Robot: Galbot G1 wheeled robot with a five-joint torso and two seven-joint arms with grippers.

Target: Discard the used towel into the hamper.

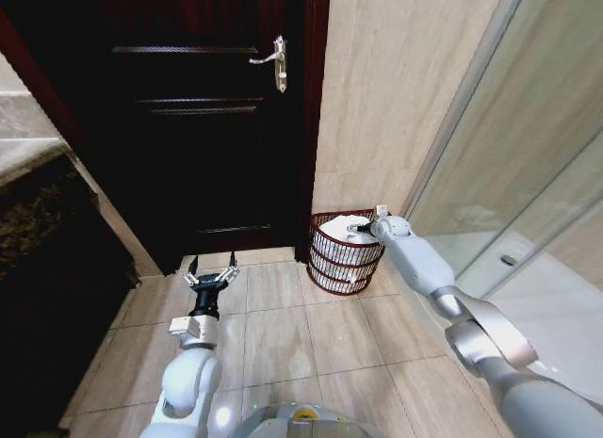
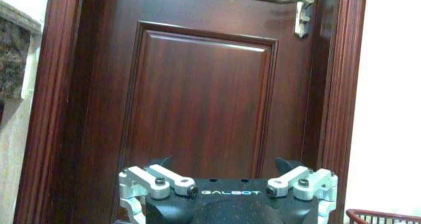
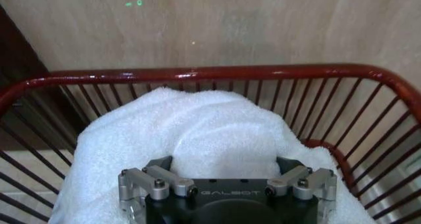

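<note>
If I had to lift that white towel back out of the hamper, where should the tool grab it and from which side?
Probably from straight above, through the hamper's open top, since wire walls ring the towel all round. Pinch the raised fold humped across its middle: the bunched cloth there stands highest and offers something to close on. The right tool sits over that spot; the left tool hangs open by the door.

One hamper (image 1: 345,254) is counted on the floor, and one white towel (image 1: 344,227) is seen inside it. Two robot hands are counted: the left hand (image 1: 213,268) and the right hand (image 1: 358,229). One door (image 1: 203,108) with one handle (image 1: 273,61) is seen.
</note>
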